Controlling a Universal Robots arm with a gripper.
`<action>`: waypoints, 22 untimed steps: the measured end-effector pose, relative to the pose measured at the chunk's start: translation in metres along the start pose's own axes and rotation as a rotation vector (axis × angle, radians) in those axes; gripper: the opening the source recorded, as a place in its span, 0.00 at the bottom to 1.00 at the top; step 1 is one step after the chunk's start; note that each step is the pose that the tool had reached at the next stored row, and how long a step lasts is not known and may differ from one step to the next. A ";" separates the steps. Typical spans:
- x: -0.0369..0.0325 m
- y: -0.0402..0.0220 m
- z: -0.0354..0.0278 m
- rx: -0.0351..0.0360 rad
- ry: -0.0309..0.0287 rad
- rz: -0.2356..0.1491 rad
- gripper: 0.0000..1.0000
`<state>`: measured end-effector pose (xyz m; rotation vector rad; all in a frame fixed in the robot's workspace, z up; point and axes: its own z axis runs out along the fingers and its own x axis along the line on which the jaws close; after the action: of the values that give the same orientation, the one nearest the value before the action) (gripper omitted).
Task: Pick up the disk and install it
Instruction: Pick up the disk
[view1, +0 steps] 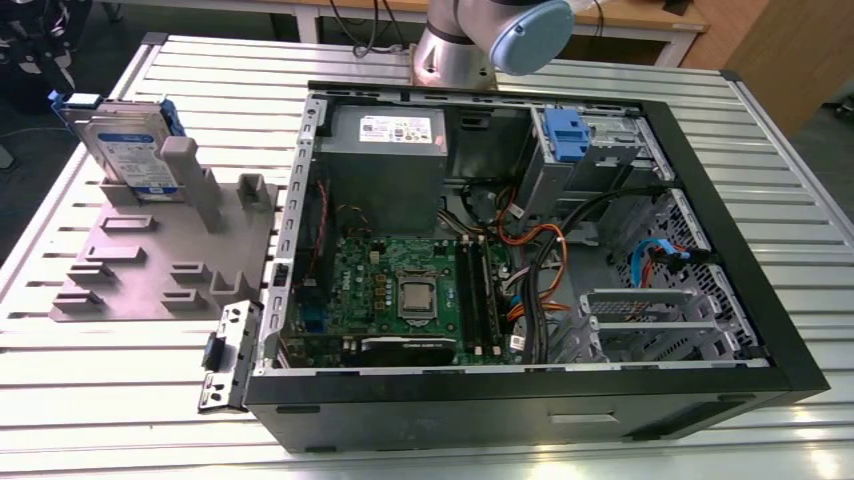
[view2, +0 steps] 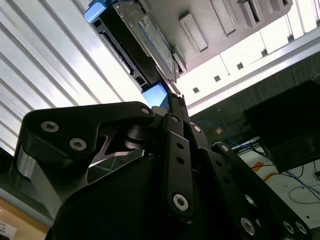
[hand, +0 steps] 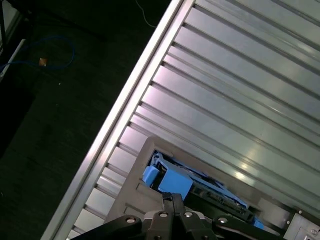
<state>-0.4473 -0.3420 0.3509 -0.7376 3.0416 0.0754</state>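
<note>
The disk (view1: 131, 148) stands on edge in a grey slotted holder (view1: 134, 262) at the exterior view's left, silver-grey with a white and blue label and a blue bracket. In both wrist views I look past my gripper (view2: 176, 102) (hand: 172, 199) at the disk (view2: 134, 44) (hand: 172, 182), which lies beyond the fingertips. The two fingers meet with no gap and hold nothing. In the exterior view a part of my arm (view1: 497, 35) stands behind the computer case.
An open black computer case (view1: 747, 300) lies on the slatted metal table (view1: 107, 400), with motherboard, cables and a grey power supply (view1: 387, 140) inside. A drive bay with a blue tab (view1: 567, 135) sits at its back right. The table edge (hand: 125, 105) borders dark floor.
</note>
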 end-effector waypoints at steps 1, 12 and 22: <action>0.0000 0.0000 0.0000 -0.0001 0.0001 -0.003 0.11; 0.0001 -0.0001 0.0000 -0.0005 0.0010 -0.021 0.11; 0.0001 -0.0001 0.0000 -0.0005 0.0011 -0.024 0.11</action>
<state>-0.4473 -0.3421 0.3509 -0.7747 3.0330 0.0757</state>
